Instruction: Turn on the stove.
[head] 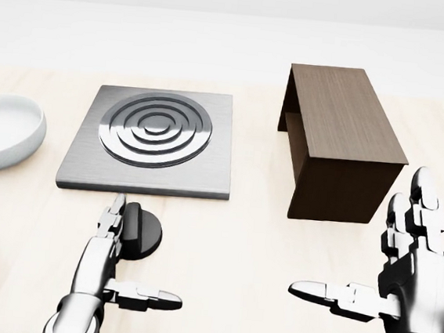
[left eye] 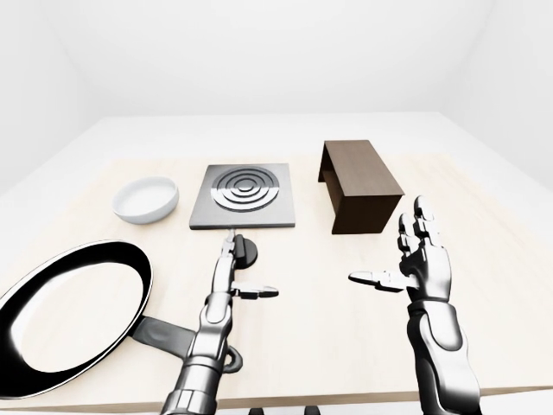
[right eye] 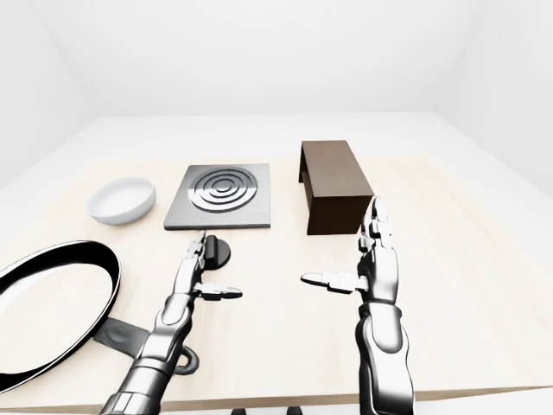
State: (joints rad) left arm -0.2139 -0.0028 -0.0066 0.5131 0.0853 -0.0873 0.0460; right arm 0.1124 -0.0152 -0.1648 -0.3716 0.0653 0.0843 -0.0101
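- Brushed grey metal makes up the square stove plate point(head: 147, 142) with its raised concentric rings, lying flat on the pale wooden tabletop point(head: 230, 246).
- The round black knob point(head: 143, 233) sits on the tabletop just below the stove plate's lower edge in the head view.
- The left hand point(head: 114, 262) reaches up toward the stove plate, its straight fingers point(head: 112, 217) lying against the knob's left side, thumb stuck out to the right; the fingers are close together, not wrapped round the knob.
- The right hand point(head: 388, 281) stands upright well to the right of the stove plate and below the dark brown wooden box-shaped stand point(head: 343, 139), fingers close together, thumb pointing left, holding nothing.
- The shallow white ceramic bowl point(left eye: 146, 198) rests just left of the stove plate.
- The black frying pan with a glossy rim point(left eye: 73, 313) lies lower left of the stove plate, its handle passing under the left forearm.
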